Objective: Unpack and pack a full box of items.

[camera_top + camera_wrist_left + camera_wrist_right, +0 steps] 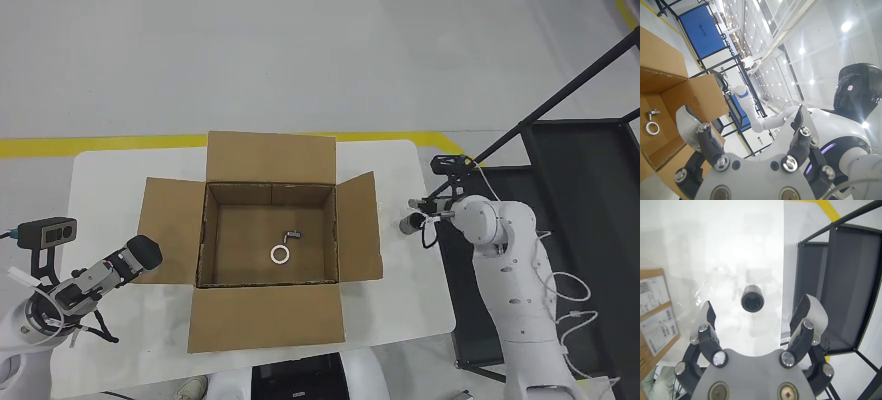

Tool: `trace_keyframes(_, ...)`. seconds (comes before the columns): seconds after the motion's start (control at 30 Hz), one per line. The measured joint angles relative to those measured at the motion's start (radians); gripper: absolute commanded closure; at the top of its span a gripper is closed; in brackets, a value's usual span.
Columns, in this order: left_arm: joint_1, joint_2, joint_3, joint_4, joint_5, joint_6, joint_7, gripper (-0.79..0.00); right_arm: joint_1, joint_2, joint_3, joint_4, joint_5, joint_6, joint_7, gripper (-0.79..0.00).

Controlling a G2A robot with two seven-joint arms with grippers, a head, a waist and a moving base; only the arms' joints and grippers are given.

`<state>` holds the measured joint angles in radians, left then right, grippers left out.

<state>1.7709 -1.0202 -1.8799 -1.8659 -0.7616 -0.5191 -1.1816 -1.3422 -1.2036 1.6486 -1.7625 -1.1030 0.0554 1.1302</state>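
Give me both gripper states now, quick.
Left gripper: open, empty.
Right gripper: open, empty; cylinder lies on the table in front of it.

Box (270, 160): was plain brown cardboard; one flap bore white labels (653, 294) with black print.
Table (400, 290): was white, unpatterned.
Ring (279, 255): looked white, possibly silvery within; hard to judge.
Bracket (292, 236): was dull silver-grey.
Cylinder (752, 301): was dark grey metal with a black bore.
Floor stripe (100, 146): was yellow on pale grey.
Rack (580, 180): was black.
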Motion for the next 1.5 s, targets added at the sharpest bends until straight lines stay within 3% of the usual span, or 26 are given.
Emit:
trace_keyframes(0.1,0.0,0.0,0.0,0.0,0.0,0.0,0.0,-0.785,-0.079,0.001,0.062,-0.165,0.085,-0.018,-0.063,-0.785)
trace_keyframes(0.3,0.0,0.0,0.0,0.0,0.0,0.0,0.0,-0.785,-0.184,0.003,0.086,-0.422,0.212,-0.168,-0.184,-0.785)
trace_keyframes(0.53,0.0,0.0,0.0,0.0,0.0,0.0,0.0,-0.785,-0.159,0.018,-0.073,-0.58,0.262,-0.459,-0.126,-0.785)
trace_keyframes(0.67,0.0,0.0,0.0,0.0,0.0,0.0,0.0,-0.785,-0.071,0.021,-0.224,-0.565,0.278,-0.539,-0.05,-0.785)
trace_keyframes(0.8,0.0,0.0,0.0,0.0,0.0,0.0,0.0,-0.785,0.049,0.013,-0.408,-0.487,0.228,-0.516,0.038,-0.785)
trace_keyframes(0.93,0.0,0.0,0.0,0.0,0.0,0.0,0.0,-0.785,0.195,-0.011,-0.605,-0.345,0.218,-0.424,0.127,-0.785)
trace_keyframes(1.13,0.0,0.0,0.0,0.0,0.0,0.0,0.0,-0.785,0.387,-0.06,-0.8,-0.121,0.25,-0.28,0.145,-0.785)
trace_keyframes(1.5,0.0,0.0,0.0,0.0,0.0,0.0,0.0,-0.785,0.411,-0.066,-0.816,-0.09,0.256,-0.264,0.145,-0.785)
